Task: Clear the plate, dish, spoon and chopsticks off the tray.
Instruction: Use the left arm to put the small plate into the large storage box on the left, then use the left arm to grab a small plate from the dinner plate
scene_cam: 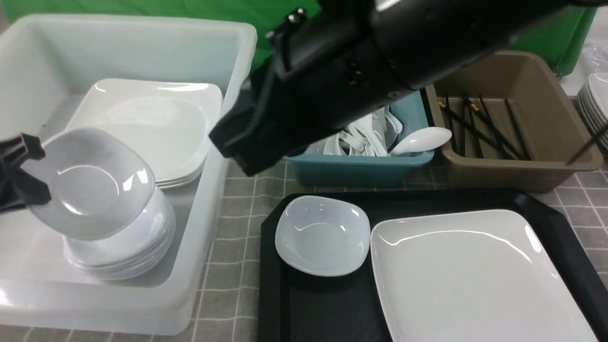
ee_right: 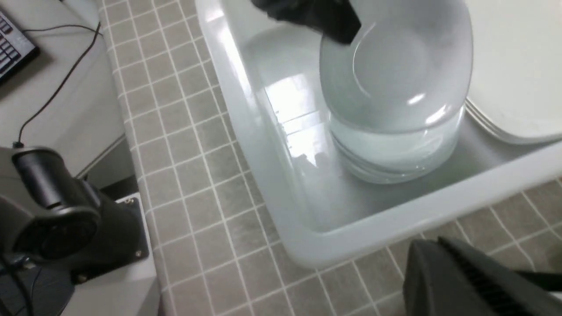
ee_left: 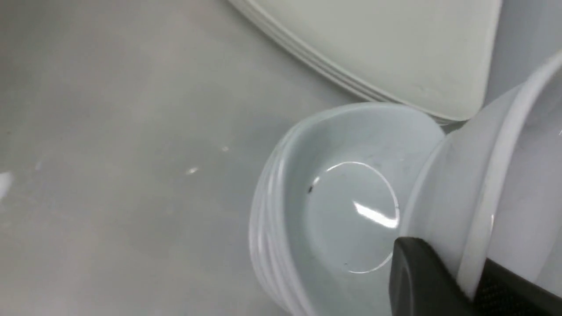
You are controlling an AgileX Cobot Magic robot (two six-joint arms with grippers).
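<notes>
Grey tiled table (scene_cam: 237, 223), white tub (scene_cam: 142, 42): left gripper (scene_cam: 32, 170) clamps tilted dish (scene_cam: 90, 183) by its rim, directly over bowl stack (scene_cam: 123, 251); right gripper (ee_right: 465, 281) closed.

Tray (scene_cam: 323, 308) sits front right on the surface (scene_cam: 237, 237); on it, dish (scene_cam: 323, 235) left, plate (scene_cam: 475, 280) right. Behind it: spoon tub (scene_cam: 361, 168) with spoon (scene_cam: 420, 141), then right of that the chopstick tub (scene_cam: 522, 171), chopsticks (scene_cam: 479, 128) inside. Bin (scene_cam: 211, 190) left: plate stack (scene_cam: 152, 133) at back, bowl stack (scene_cam: 128, 251) in front. My left end effector (scene_cam: 19, 175) holds a second dish (scene_cam: 90, 183) tilted above the bowl stack.
</notes>
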